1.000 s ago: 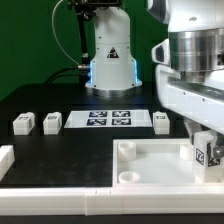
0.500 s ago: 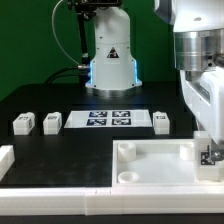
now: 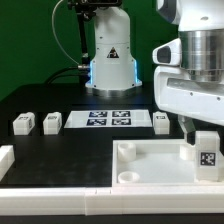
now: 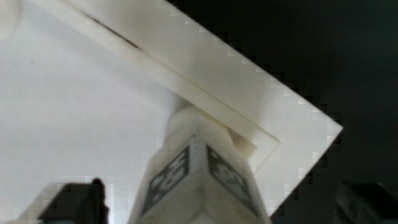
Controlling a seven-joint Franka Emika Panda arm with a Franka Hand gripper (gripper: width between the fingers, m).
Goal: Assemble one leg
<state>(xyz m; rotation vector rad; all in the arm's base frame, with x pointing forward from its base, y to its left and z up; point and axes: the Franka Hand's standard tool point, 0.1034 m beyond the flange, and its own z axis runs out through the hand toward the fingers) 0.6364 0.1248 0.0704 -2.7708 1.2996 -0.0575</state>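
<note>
A white leg [image 3: 206,150] with a black-and-white tag stands upright in the corner socket of the large white tray [image 3: 150,160], on the exterior view's right. My gripper [image 3: 203,128] hangs right over it. In the wrist view the leg [image 4: 205,170] rises from the tray's corner [image 4: 107,110], between my two dark fingers [image 4: 75,200]. Both fingers stand well clear of its sides, so the gripper [image 4: 217,205] is open around the leg.
Three more legs lie on the black table: two on the left [image 3: 22,123] [image 3: 51,122] and one [image 3: 161,121] right of the marker board [image 3: 110,120]. The robot base [image 3: 110,60] stands behind. A white rim [image 3: 60,205] runs along the front edge.
My gripper has swung toward the exterior view's right, then come back and opened wide. The leg has stayed upright in the tray's corner.
</note>
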